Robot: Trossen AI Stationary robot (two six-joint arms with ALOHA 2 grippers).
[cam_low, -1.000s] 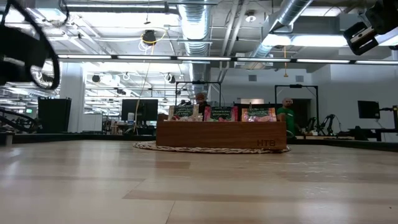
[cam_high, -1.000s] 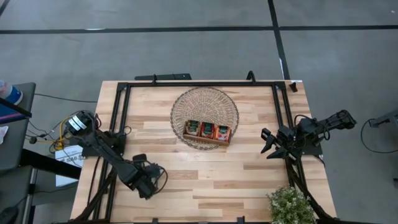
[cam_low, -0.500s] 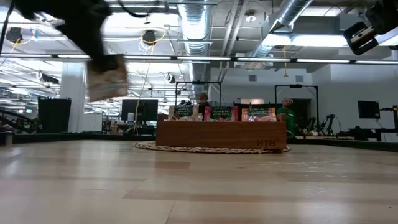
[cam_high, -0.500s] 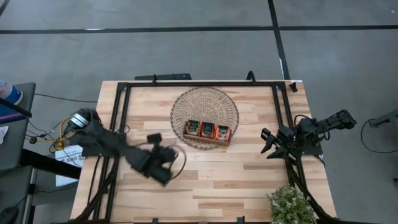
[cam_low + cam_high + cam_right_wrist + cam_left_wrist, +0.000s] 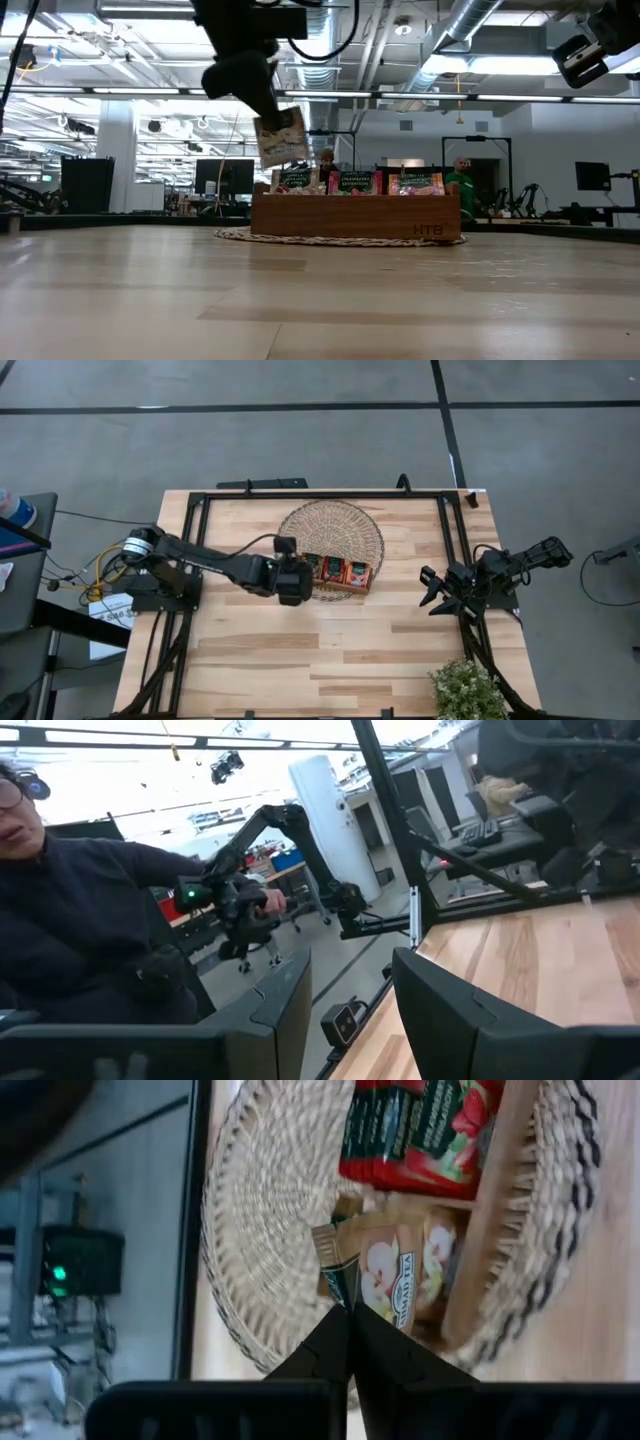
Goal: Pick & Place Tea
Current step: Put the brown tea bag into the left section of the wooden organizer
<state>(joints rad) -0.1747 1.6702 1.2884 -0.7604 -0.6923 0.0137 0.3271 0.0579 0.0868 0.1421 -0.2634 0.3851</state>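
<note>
A brown wooden tray (image 5: pixel 336 574) stands on a round woven mat (image 5: pixel 330 520) at the table's middle, with red and green tea sachets (image 5: pixel 352 182) upright in its compartments. My left gripper (image 5: pixel 293 586) hovers just off the tray's left end, shut on one cream-brown tea sachet (image 5: pixel 388 1265) with a pale picture. In the low view that sachet (image 5: pixel 282 137) hangs above the tray's left end (image 5: pixel 262 212). My right gripper (image 5: pixel 430 588) waits at the table's right side, held level, its fingers (image 5: pixel 275 1010) apart with nothing between them. My left gripper pinches the sachet between its two fingertips at one edge near a corner (image 5: pixel 343 1292). The fingers slant downward from the table's left side. The sachet hangs tilted below the fingers (image 5: pixel 252 88), lifted clear of the tray and the mat.
Black frame rails (image 5: pixel 195 530) run along the table's left, far and right sides. A small green plant (image 5: pixel 466 690) stands at the near right corner. A person in dark clothes (image 5: pixel 70 920) shows beyond the table in the right wrist view.
My left gripper has swung from the table's near left part up and toward the tray, rolling its wrist as it went. It has stayed shut, and the sachet has travelled with it to above the tray's left end.
</note>
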